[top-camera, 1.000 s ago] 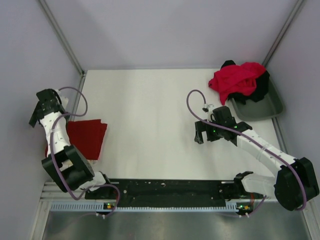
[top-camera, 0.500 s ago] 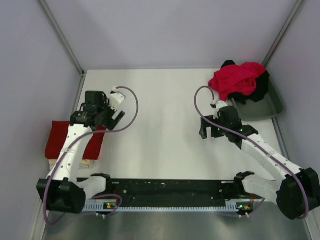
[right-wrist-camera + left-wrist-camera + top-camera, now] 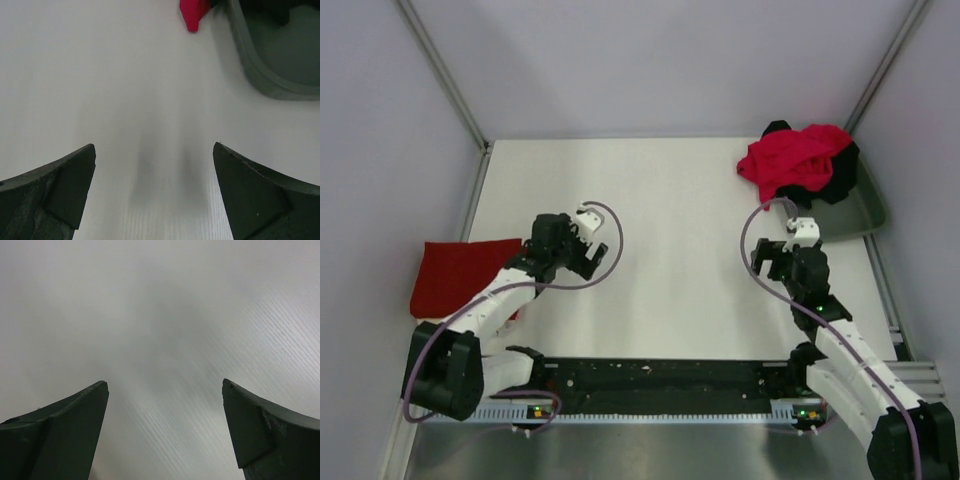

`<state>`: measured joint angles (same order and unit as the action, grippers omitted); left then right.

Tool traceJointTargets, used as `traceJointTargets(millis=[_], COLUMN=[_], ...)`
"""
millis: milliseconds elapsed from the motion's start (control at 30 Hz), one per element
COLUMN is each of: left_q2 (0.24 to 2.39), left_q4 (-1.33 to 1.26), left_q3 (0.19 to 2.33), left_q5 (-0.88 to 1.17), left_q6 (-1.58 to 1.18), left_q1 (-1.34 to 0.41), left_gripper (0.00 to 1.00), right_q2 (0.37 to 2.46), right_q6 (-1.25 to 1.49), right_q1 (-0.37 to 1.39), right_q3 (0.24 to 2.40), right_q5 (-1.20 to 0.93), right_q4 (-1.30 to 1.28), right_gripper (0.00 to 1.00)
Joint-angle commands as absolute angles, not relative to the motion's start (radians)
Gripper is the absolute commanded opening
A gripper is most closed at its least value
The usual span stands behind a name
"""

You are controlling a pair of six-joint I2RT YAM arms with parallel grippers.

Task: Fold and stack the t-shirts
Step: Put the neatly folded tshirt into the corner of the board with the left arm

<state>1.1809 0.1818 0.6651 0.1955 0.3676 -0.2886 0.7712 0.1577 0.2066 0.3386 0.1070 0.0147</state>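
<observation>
A folded dark maroon t-shirt [image 3: 460,275] lies flat at the table's left edge. A bright red t-shirt [image 3: 792,160] is crumpled on a black t-shirt [image 3: 838,182], both heaped over the far end of the tray at the back right. The edge of a beige shirt shows under the maroon one. My left gripper [image 3: 582,260] is open and empty over bare table, just right of the maroon shirt; its wrist view [image 3: 165,390] shows only table. My right gripper [image 3: 782,256] is open and empty, a little in front of the heap. The right wrist view [image 3: 154,150] shows a tip of the red shirt [image 3: 192,15] ahead.
The grey-green tray [image 3: 860,218] sits at the back right corner; its rim [image 3: 255,75] shows ahead and right of my right fingers. Walls close in the table on the left, back and right. A black rail [image 3: 660,378] runs along the near edge.
My left arm has swung from the left wall, over the maroon shirt, out onto the table. My right gripper has moved right and turned to face the tray.
</observation>
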Motion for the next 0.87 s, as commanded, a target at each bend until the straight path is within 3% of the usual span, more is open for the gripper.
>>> traceJointTargets(millis=[0, 267, 833], left_q2=[1.166, 1.143, 1.170], left_q4=[-0.173, -0.515, -0.474], left_q3=[0.557, 0.350, 0.376], left_q5=[0.248, 0.207, 0.193], left_q6=[0.253, 0.206, 0.192], left_q1=[-0.278, -0.216, -0.196], left_gripper=[0.99, 0.99, 0.99], right_q2=[0.687, 0.666, 0.681], right_q6=[0.107, 0.086, 0.097], right_q1=[0.193, 0.193, 0.193], right_q3=[0.188, 0.112, 0.103], right_q5=[0.218, 0.241, 0.210], right_q4=[0.319, 0.436, 0.442], right_gripper=[0.99, 0.99, 0.99])
